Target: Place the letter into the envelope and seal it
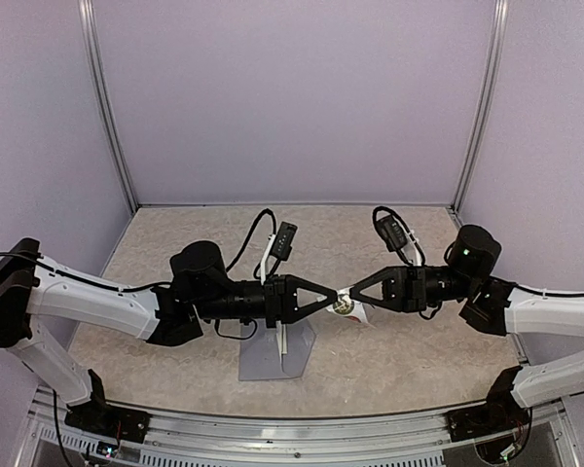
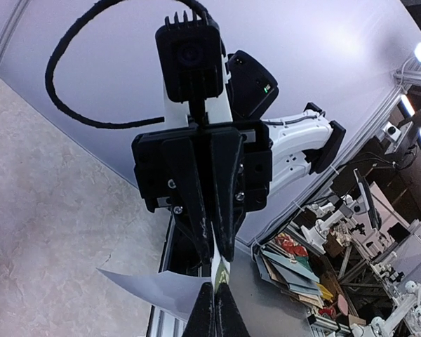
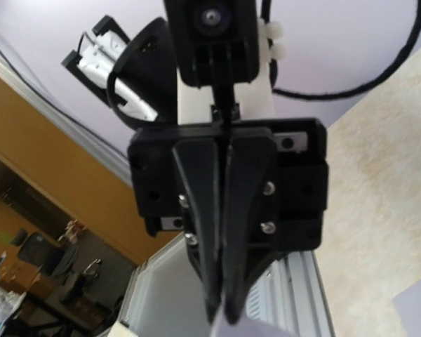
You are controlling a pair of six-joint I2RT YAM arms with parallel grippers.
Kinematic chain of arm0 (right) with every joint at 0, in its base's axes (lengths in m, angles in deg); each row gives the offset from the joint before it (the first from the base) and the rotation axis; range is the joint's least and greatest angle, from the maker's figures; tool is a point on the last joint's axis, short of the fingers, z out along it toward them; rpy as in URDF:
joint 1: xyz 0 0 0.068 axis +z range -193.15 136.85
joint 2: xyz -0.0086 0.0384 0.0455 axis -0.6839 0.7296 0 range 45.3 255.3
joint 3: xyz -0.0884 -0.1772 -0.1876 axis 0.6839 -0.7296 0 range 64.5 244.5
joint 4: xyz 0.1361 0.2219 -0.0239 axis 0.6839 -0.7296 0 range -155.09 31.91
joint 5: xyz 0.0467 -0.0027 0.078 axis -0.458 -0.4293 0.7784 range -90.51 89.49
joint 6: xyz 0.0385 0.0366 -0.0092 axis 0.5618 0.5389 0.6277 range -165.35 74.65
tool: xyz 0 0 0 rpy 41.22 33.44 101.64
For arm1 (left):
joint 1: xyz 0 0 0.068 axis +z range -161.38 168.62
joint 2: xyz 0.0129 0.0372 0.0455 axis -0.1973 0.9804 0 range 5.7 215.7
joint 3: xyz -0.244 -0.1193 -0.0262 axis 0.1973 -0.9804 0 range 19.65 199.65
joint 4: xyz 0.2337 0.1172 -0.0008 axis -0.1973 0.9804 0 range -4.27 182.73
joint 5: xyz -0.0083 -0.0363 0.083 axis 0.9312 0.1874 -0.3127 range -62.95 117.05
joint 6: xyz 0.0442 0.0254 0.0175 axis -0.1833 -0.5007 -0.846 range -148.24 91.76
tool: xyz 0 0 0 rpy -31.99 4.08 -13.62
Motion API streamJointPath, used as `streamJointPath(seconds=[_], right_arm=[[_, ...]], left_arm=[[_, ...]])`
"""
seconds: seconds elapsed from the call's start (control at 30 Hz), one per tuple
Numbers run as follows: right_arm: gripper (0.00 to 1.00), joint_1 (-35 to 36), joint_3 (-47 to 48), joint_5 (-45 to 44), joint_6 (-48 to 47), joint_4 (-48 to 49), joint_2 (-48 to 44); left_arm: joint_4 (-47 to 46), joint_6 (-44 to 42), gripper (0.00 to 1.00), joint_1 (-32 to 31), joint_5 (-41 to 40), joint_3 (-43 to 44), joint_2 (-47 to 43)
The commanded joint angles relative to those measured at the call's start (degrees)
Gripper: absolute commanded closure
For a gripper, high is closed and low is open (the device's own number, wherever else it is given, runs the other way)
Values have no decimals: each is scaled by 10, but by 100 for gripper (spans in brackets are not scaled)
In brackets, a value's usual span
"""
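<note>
I see left gripper (image 1: 333, 295) closed tight, tip-to-tip with right gripper (image 1: 351, 291), which is slightly open; envelope (image 1: 273, 362) held in the air between the gripper tips.

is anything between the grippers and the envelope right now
Nothing visible blocks the envelope, which is held in the air by the left gripper. But that gripper and the right gripper meet tip to tip at it, only the left one pinching it.
</note>
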Motion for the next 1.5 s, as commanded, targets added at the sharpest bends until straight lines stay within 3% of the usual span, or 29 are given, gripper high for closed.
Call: streamJointPath(seconds=[0.0, 0.27, 0.7, 1.47], right_arm=[[92, 2, 20, 52, 3, -11, 11], [95, 2, 37, 98, -22, -75, 8], [100, 4, 35, 82, -49, -121, 19], [100, 34, 26, 90, -36, -80, 39]], left_arm=[[61, -49, 100, -1, 55, 21, -1], [150, -104, 100, -1, 55, 44, -21], [128, -103, 100, -2, 44, 40, -30], [99, -99, 100, -5, 22, 39, -27]])
